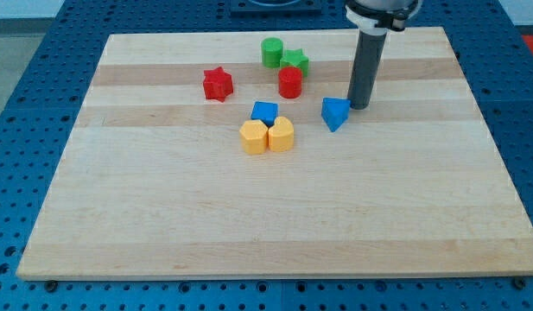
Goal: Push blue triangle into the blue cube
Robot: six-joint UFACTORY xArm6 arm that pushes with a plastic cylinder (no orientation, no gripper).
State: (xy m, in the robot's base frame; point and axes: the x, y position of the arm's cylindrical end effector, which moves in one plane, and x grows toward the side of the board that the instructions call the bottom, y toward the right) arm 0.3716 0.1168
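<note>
The blue triangle [335,113] lies right of the board's middle. My tip [359,106] stands just at its right side, touching or almost touching it. The blue cube [264,112] sits to the triangle's left, with a gap of bare wood between them. The cube rests against the top of two yellow blocks [254,136] [282,134].
A red star [218,84] lies to the upper left of the cube. A red cylinder [290,82], a green cylinder [272,52] and a green star [295,60] cluster near the view's top. The wooden board [162,216] sits on a blue perforated table.
</note>
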